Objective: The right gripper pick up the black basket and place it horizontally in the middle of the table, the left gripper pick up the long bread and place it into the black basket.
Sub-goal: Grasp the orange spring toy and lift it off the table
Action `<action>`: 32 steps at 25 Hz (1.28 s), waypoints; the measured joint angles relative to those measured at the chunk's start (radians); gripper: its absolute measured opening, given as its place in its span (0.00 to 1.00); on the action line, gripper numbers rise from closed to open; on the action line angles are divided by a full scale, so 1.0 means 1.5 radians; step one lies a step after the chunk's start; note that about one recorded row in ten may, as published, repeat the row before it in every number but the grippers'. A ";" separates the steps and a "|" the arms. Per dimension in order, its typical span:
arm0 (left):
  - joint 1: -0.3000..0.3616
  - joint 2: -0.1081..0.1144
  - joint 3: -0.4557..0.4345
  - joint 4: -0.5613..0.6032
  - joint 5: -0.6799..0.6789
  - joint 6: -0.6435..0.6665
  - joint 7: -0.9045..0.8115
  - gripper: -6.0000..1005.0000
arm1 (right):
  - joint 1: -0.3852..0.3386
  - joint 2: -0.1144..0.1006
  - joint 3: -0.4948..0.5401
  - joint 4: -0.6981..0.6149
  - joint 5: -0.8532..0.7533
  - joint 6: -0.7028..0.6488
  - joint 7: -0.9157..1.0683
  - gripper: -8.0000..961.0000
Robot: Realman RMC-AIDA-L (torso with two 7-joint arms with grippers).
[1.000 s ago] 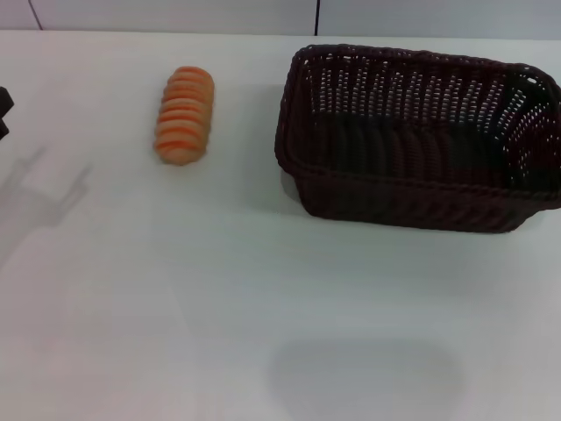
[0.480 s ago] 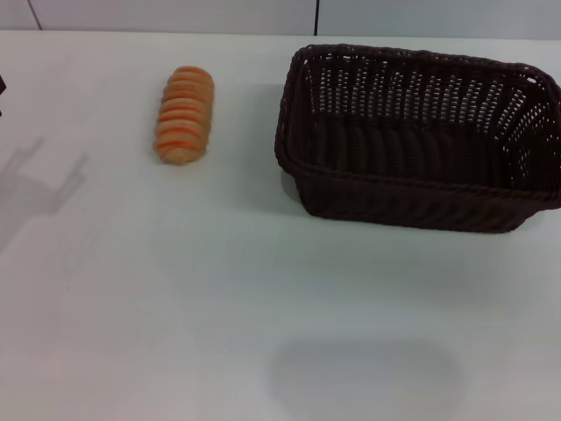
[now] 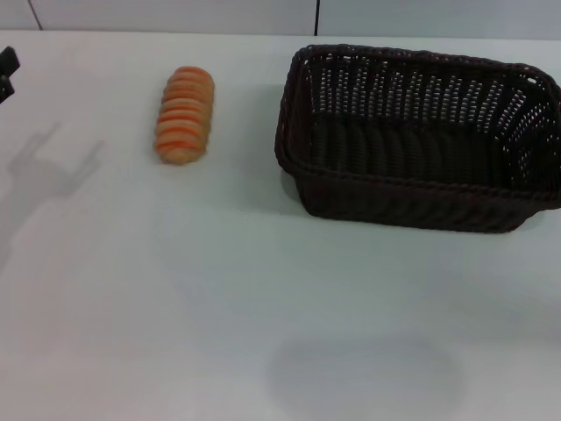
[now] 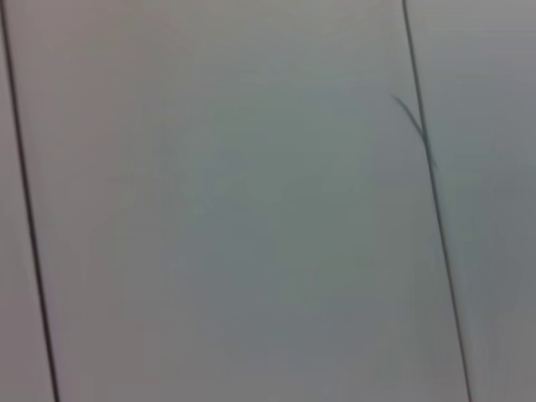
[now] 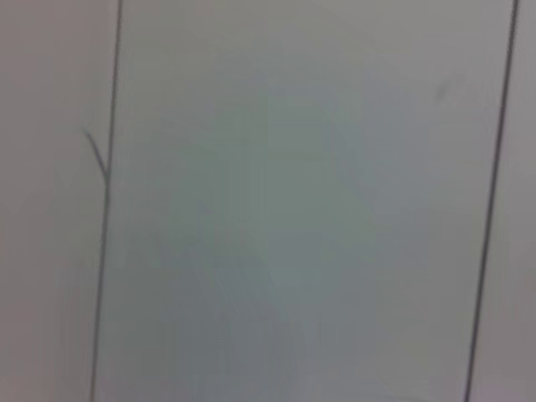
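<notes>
Nearest the robot, the table [image 3: 175, 333] is bare white, and farther back the long bread [image 3: 184, 115] lies on it, well apart from the black basket [image 3: 416, 136], which sits empty toward the right. Only a dark sliver of the left gripper [image 3: 6, 72] shows at the far left edge, so I cannot tell its finger state; the right gripper is out of view. Probably the main risk is the rounded loaf rolling or squirting from an off-centre pinch, or the light wicker tipping if gripped by one flared wall.
</notes>
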 joint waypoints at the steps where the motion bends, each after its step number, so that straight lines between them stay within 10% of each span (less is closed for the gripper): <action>1: 0.000 -0.001 0.006 0.021 0.015 -0.012 -0.015 0.73 | -0.001 0.000 0.000 -0.017 0.015 0.000 -0.017 0.29; 16: 0.006 -0.001 0.055 0.202 0.131 -0.117 -0.205 0.73 | -0.045 0.001 -0.053 -0.139 0.172 -0.013 -0.325 0.29; 25: -0.015 0.001 0.127 0.433 0.475 -0.210 -0.661 0.73 | -0.052 -0.001 -0.067 -0.163 0.214 0.006 -0.390 0.29; 32: -0.156 0.002 0.164 0.539 0.860 -0.077 -1.116 0.73 | -0.058 -0.003 -0.060 -0.158 0.207 0.024 -0.398 0.29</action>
